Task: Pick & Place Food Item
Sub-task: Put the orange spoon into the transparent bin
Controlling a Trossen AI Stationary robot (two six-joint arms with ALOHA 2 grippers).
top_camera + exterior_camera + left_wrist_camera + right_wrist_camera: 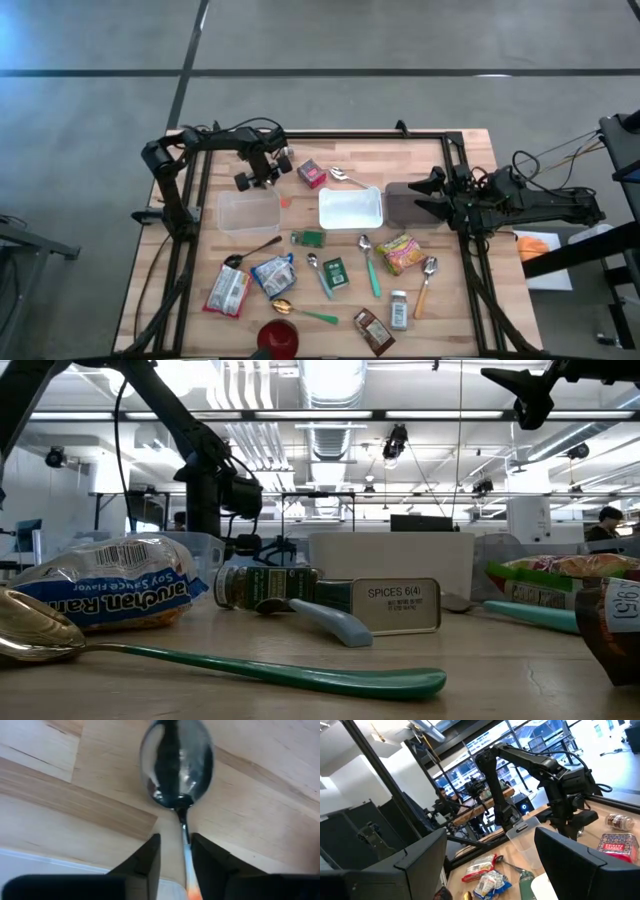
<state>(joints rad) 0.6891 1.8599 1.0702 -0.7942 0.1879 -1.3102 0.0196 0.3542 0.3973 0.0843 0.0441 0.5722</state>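
A metal spoon (176,762) with an orange-tipped handle lies flat on the wooden table (300,150), beside the clear empty tub (248,212) at the far left. My left gripper (176,855) points down over it. Its fingers are narrowly open and stand on either side of the thin handle (184,827). In the high view this gripper (266,180) hides most of the spoon. My right gripper (425,195) waits open and raised at the table's right, pointing level toward the left. My left gripper comes from above with its fingers across the spoon's handle, just behind the bowl. One finger (207,857) lies close against the handle's side; bare wood shows between the handle and the other finger (150,857). Whether either finger touches the handle I cannot tell.
A white tray (350,208) sits mid-table and a pink box (312,174) behind it. Toward the near edge lie noodle packets (272,275), a green tin (335,272), a snack bag (400,252), jars, a red cup (278,338) and several spoons.
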